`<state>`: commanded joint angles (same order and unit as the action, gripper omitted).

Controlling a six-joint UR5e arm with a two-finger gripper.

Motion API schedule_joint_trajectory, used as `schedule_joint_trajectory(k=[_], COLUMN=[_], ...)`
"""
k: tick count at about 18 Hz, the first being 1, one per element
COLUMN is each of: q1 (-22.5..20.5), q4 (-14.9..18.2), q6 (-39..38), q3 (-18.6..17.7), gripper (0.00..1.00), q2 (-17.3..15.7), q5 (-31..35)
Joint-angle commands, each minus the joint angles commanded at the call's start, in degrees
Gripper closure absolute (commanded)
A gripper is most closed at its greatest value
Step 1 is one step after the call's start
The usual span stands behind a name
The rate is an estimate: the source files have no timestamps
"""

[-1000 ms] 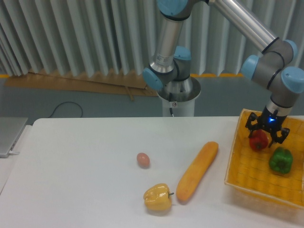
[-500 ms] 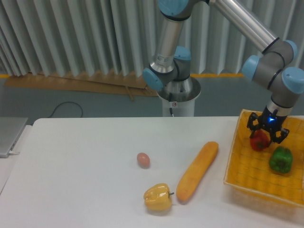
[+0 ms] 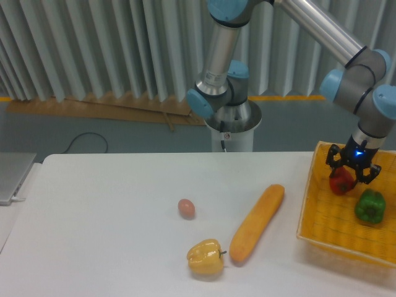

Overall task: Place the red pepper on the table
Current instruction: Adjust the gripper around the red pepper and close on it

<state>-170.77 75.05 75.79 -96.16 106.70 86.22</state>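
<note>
The red pepper [image 3: 341, 182] sits in the upper left part of the yellow woven basket [image 3: 328, 223] at the right edge of the white table [image 3: 111, 210]. My gripper [image 3: 353, 176] comes down from above, its dark fingers shut on the pepper's two sides. I cannot tell whether the pepper still touches the basket floor.
A green pepper [image 3: 370, 206] lies in the basket just right of the red one. On the table lie a long orange vegetable [image 3: 257, 222], a yellow pepper [image 3: 206, 257] and a small brownish egg [image 3: 186, 208]. A laptop corner [image 3: 12, 176] shows at the far left.
My gripper and the red pepper have shifted slightly right. The basket and the green pepper have slid a little to the right with them.
</note>
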Motion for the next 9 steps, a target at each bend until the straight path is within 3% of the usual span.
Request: schedule_joint_trajectory(k=[3, 4, 5, 6, 7, 9], q1=[0.62, 0.62, 0.70, 0.88, 0.97, 0.80], q4=[0.97, 1.06, 0.89, 0.54, 0.10, -0.26], q6=[-1.61, -1.78, -1.70, -1.61, -3.18, -3.63], q3=[0.45, 0.36, 0.27, 0.01, -0.17, -0.43], gripper=[0.63, 0.71, 0.63, 0.40, 0.83, 0.89], q2=[-0.09, -0.09, -0.09, 0.09, 0.26, 0.00], q5=[0.00, 0.00, 0.00, 0.00, 0.09, 0.09])
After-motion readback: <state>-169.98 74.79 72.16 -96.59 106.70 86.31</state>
